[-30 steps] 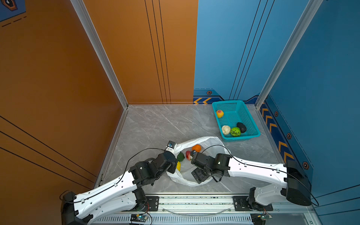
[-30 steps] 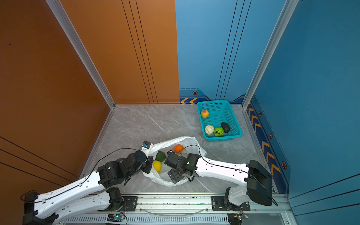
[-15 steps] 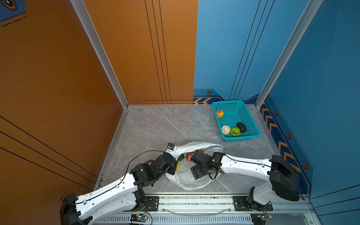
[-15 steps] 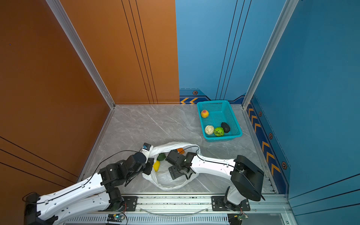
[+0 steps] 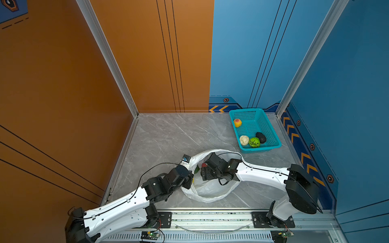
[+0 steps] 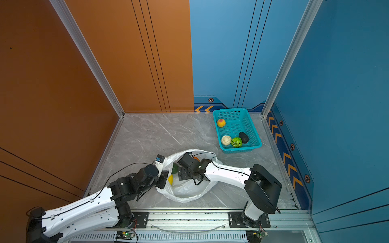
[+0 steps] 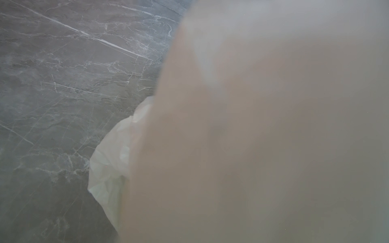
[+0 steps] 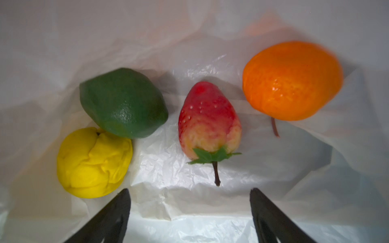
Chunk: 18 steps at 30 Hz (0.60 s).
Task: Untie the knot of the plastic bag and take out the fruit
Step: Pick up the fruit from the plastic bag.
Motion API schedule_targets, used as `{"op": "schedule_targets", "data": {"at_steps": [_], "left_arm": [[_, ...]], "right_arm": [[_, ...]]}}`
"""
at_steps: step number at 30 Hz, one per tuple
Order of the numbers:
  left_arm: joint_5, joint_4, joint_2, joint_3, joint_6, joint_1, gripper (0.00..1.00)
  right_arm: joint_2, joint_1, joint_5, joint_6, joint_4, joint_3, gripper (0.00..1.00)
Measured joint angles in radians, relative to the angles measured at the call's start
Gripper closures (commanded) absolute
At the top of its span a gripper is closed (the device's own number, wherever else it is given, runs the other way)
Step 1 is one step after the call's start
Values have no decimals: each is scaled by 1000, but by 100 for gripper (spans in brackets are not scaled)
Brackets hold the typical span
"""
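While the bag lies at the front middle of the table with its mouth gaping wide, both arms reach to it from the front rail. The left gripper sits at the bag's left rim. Its jaws are hidden in both top views but closed, and film rises from them, so it appears clamped on the bag. In the left wrist view, blurred bag film covers most of the lens, with bare table beside it.

The right gripper is inside the bag, jaws wide apart and holding nothing. It points at the red fruit, whose stem ends just short of the gap between the fingertips. To one side of the red fruit, the dark green fruit rests against the yellow fruit. To the other side, the orange fruit lies apart. All four sit on the bag's crinkled floor. In a top view the yellow fruit and dark green fruit show at the left rim, between the two grippers.

Past the bag's far right edge, without touching it, the teal basket stands in the far right corner. It holds a red-yellow fruit near its back wall. The cream fruit, bright green fruit and black fruit cluster at its front.
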Motion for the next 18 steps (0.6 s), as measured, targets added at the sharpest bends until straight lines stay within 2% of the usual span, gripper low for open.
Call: {"op": "schedule_targets", "data": {"at_steps": [7,13,18], "left_arm": [[26,11,3,0,8,0,100],[50,13,10,0,14,0,100],[64,14,14,0,14,0,100]], "right_arm": [[69,-20,45,109,113,-2,14],[105,-43,59,173,190,-30,24],[163,-65,55,214,258,-33,28]]}}
